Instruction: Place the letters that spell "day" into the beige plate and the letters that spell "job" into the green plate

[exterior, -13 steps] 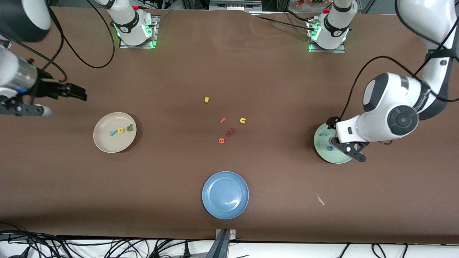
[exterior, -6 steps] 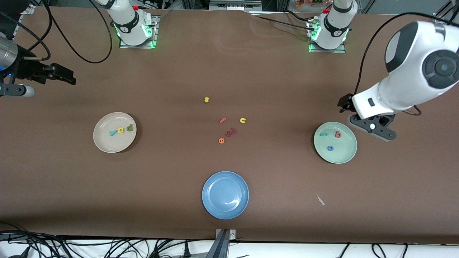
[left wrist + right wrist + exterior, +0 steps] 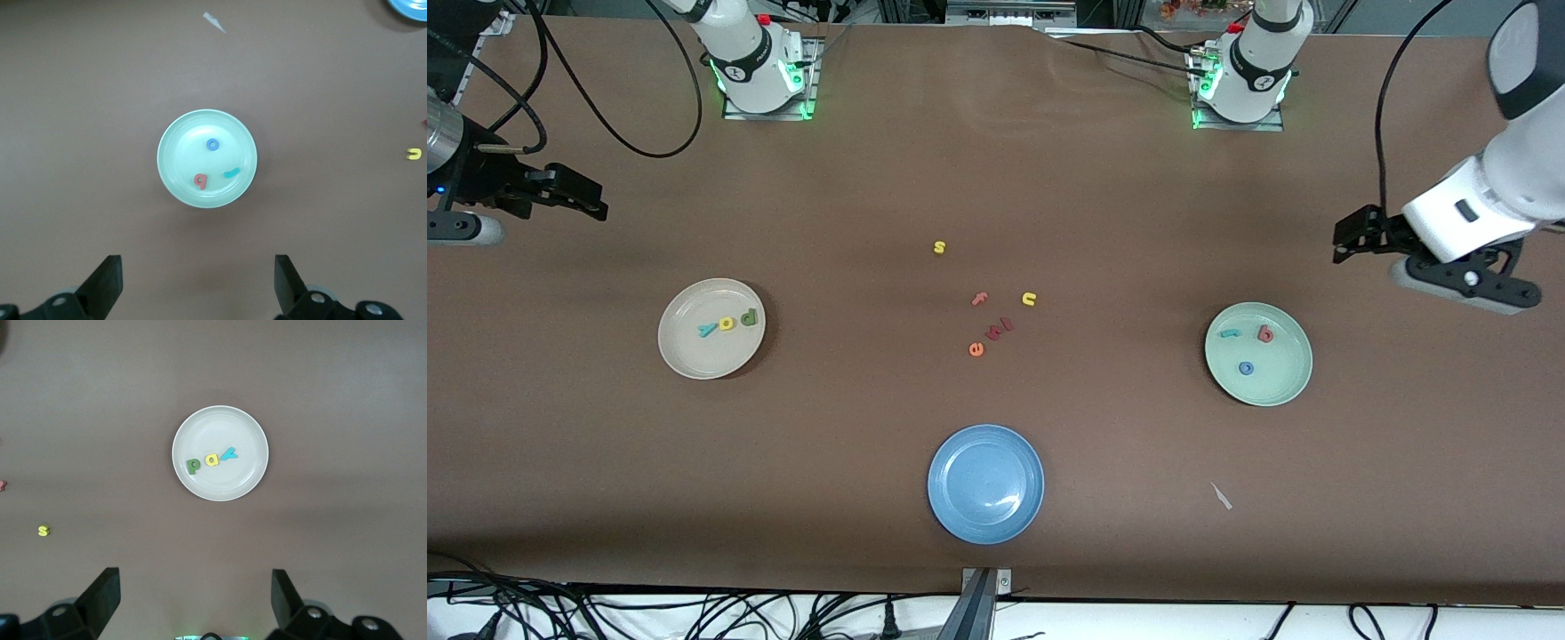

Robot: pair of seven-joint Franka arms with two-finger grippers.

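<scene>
front: d, a, y letters [image 3: 729, 322] in beige plate [image 3: 685, 356]; j, o, b letters [image 3: 1247, 348] in green plate [image 3: 1285, 382]; left gripper [image 3: 1343, 242] and right gripper [image 3: 591, 197] empty, raised over bare desk [image 3: 996, 160] | left wrist: fingers [image 3: 107, 283] spread wide above green plate | right wrist: fingers [image 3: 103, 593] spread wide above beige plate

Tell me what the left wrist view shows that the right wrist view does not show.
Only the left wrist view shows the pale green plate holding the teal j, blue ring o and red b.

Only the right wrist view shows the cream-beige plate holding the green d, yellow a and teal y.

Both show brown table and open black fingers.
</scene>
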